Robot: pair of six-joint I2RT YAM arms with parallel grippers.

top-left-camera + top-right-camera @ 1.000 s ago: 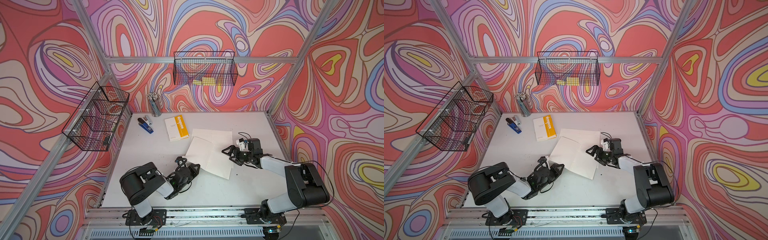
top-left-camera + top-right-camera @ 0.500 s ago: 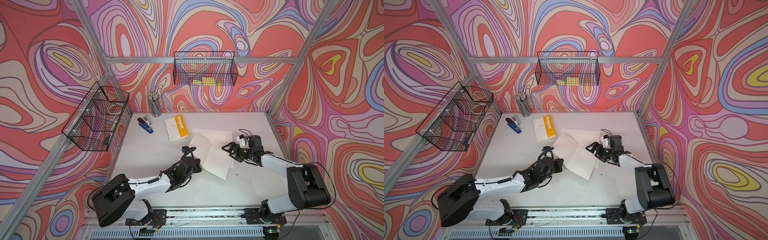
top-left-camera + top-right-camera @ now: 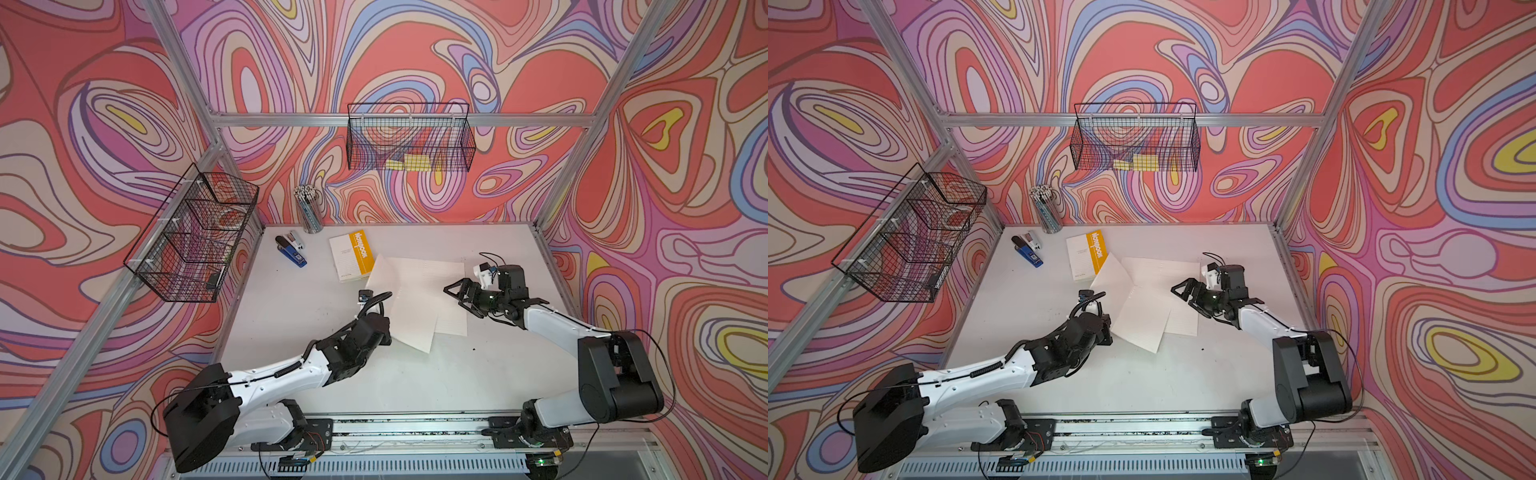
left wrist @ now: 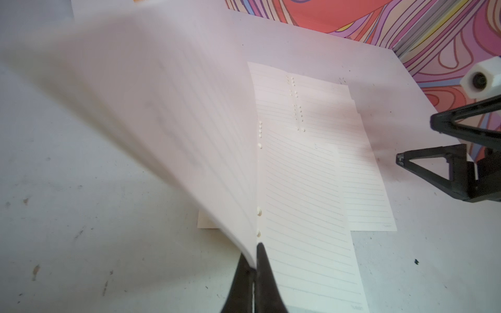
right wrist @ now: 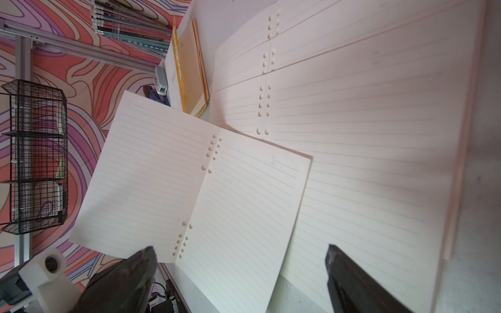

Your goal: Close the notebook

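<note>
Notebook [image 3: 415, 299]: cream pages, fine grey ruling. Booklet [image 3: 353, 257] at its 10 o'clock: white, orange band. Stapler [image 3: 292, 252]: blue. Walls [image 3: 415, 62]: red, pink, lilac swirls. Table [image 3: 291, 316]: pale grey.

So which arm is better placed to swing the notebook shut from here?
Left. The left hand is shut on the notebook, its near page lifted off the table; the right hand hovers open by the opposite edge, holding nothing.
</note>
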